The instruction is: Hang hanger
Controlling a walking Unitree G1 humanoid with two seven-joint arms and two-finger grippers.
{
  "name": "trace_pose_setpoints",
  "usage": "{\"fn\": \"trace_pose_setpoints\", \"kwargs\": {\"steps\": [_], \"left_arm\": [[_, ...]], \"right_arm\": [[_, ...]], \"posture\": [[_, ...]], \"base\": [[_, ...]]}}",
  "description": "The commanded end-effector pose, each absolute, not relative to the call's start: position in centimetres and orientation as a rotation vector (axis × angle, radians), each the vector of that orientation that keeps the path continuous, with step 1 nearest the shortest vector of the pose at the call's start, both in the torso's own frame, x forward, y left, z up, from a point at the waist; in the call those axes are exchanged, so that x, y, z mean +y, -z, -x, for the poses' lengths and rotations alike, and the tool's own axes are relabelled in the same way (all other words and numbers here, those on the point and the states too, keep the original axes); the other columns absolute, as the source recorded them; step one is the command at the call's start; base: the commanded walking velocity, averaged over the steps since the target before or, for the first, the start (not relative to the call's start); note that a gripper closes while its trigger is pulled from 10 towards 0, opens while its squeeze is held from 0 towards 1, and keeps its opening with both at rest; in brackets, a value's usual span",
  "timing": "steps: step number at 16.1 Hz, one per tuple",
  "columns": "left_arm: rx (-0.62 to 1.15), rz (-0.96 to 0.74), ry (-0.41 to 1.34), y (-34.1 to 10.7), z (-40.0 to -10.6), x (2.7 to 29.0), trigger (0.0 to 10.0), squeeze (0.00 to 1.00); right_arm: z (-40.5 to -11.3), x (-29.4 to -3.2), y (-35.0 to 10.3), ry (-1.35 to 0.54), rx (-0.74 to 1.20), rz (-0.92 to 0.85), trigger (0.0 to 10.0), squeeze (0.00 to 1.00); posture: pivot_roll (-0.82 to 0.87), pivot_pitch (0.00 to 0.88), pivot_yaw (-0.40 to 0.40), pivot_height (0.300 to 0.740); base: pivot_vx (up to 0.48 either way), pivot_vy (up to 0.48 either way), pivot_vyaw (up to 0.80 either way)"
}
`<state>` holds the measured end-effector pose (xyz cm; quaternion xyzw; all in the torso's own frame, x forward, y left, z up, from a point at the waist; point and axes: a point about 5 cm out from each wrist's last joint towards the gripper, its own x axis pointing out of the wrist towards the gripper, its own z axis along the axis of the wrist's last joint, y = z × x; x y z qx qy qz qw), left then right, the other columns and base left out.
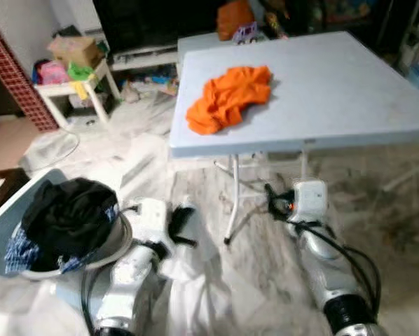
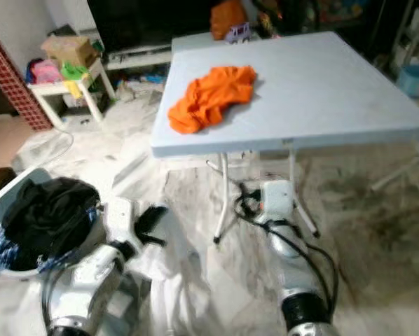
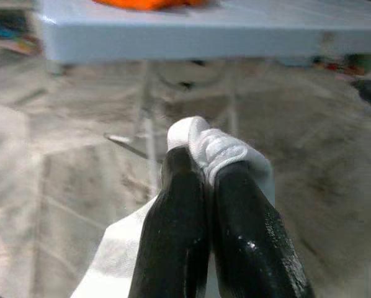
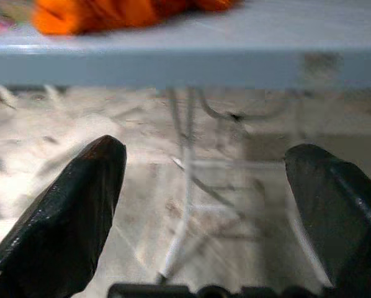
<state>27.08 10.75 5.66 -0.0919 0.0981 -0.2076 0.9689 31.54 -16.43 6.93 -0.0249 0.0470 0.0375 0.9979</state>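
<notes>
My left gripper [image 1: 179,222] is held at about the height of the table top, left of the table's legs, and is shut on a white cloth [image 1: 190,278]. In the left wrist view the cloth [image 3: 218,149] bunches over the pressed-together fingertips [image 3: 184,169] and hangs down below them. My right gripper [image 4: 204,180] is open and holds nothing; it points at the table's white legs [image 4: 184,186] from just below the table's front edge. An orange garment [image 1: 230,94] lies crumpled on the light blue folding table [image 1: 335,91]. I cannot make out a hanger.
A basket [image 1: 122,241] piled with dark clothes [image 1: 69,213] stands on the floor at my left. A small white side table [image 1: 76,91] with boxes and a dark TV unit [image 1: 146,28] stand behind. The floor is pale marble.
</notes>
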Motion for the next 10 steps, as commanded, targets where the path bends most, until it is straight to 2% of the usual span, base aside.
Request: {"fn": "trace_pose_setpoints", "kwargs": {"steps": [1, 5, 10], "left_arm": [[0.155, 0.179, 0.407, -6.7, -27.7, 11.8, 10.0, 0.00], [0.127, 0.211, 0.434, -7.2, -27.7, 11.8, 10.0, 0.00], [0.108, 0.183, 0.529, -8.0, -27.7, 11.2, 10.0, 0.00]], "right_arm": [[-31.9, -15.5, -7.4, -0.094, 0.080, 0.040, 10.0, 0.00], [-31.9, -15.7, -7.4, -0.075, 0.077, 0.039, 10.0, 0.00], [-31.9, -16.0, -7.5, -0.068, 0.080, 0.047, 10.0, 0.00]], "posture": [[-0.08, 0.000, 0.112, 0.740], [-0.08, 0.000, 0.116, 0.740], [-0.06, 0.000, 0.103, 0.740]], "base": [[0.000, 0.285, 0.00], [0.000, 0.000, 0.00], [0.000, 0.000, -0.75]]}}
